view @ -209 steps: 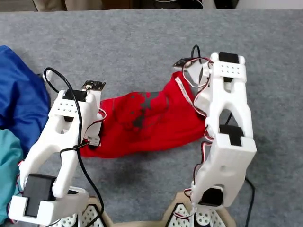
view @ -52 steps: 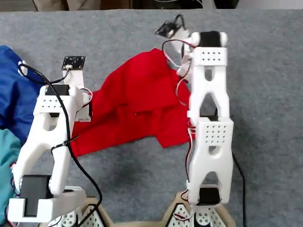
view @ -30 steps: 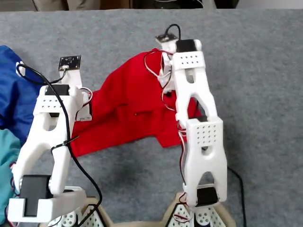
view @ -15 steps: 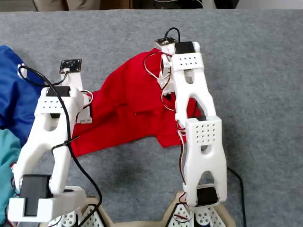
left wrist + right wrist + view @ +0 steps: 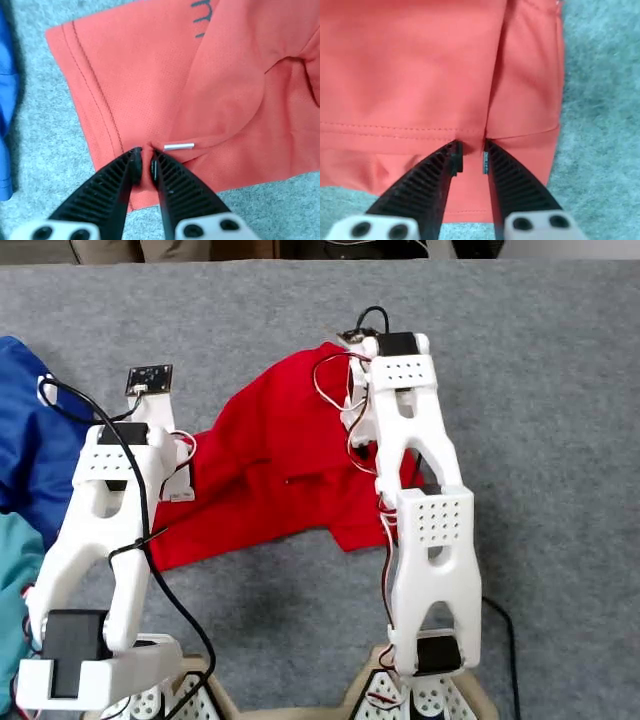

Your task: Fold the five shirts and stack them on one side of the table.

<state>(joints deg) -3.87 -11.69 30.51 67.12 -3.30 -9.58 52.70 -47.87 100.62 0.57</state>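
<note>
A red shirt (image 5: 280,460) lies crumpled and partly folded on the grey table top, with one corner pointing to the far side. My left gripper (image 5: 180,478) is at the shirt's left edge. In the left wrist view my left gripper (image 5: 144,161) is shut on a small pinch of the red shirt (image 5: 150,75) near its stitched hem. My right gripper (image 5: 357,405) hangs over the shirt's far right part. In the right wrist view my right gripper (image 5: 470,152) has its fingers a little apart, resting on the red shirt (image 5: 420,65) beside a hem seam.
A blue shirt (image 5: 40,430) lies heaped at the table's left edge, with a teal shirt (image 5: 14,580) in front of it. The blue shirt (image 5: 5,100) sits close to my left gripper. Bare grey table (image 5: 560,440) lies to the right and far side.
The right arm swung left over the red shirt, then edged back right in the last half second. The shirt's outline and the left arm have stayed put over the last second.
</note>
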